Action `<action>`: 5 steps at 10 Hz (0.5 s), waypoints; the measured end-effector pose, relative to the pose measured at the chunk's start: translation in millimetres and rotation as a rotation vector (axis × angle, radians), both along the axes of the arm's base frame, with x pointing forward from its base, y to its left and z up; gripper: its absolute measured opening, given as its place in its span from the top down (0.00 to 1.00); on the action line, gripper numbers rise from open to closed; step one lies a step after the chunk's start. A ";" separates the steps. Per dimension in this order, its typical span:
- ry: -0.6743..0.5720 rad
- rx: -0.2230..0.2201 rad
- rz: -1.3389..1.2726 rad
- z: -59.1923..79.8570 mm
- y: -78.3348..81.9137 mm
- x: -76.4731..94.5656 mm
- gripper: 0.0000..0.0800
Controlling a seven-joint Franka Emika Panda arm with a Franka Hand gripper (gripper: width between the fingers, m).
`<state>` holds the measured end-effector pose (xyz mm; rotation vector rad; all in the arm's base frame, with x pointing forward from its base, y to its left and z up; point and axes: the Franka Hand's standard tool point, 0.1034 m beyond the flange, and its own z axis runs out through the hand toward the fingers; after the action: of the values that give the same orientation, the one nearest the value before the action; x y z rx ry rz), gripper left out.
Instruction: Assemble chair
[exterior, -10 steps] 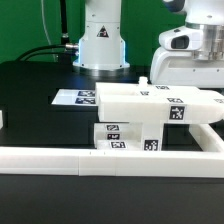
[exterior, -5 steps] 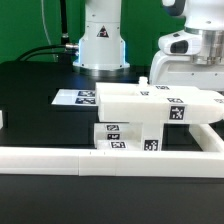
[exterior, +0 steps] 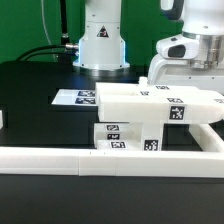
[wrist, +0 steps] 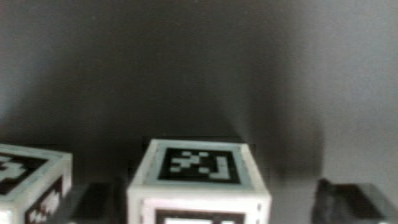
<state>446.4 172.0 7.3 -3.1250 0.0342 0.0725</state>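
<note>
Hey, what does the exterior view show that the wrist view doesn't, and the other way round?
Only the exterior view: the arm's base, the marker board, the long white border rail, and the chair parts as a whole, a slab atop lower blocks. Only the wrist view: a close look onto the tagged end of one white chair part, with a second tagged corner beside it. Both: white tagged chair parts on the black table.
</note>
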 end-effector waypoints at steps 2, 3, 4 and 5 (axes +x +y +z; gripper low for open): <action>0.000 0.000 -0.001 0.0 -0.3 0.2 0.65; 0.000 0.000 -0.001 0.0 -0.3 0.1 0.65; 0.000 0.000 -0.001 0.0 -0.3 0.1 0.65; 0.000 0.000 -0.001 0.0 -0.4 0.1 0.65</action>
<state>446.6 171.6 7.3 -3.1250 0.0354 0.0724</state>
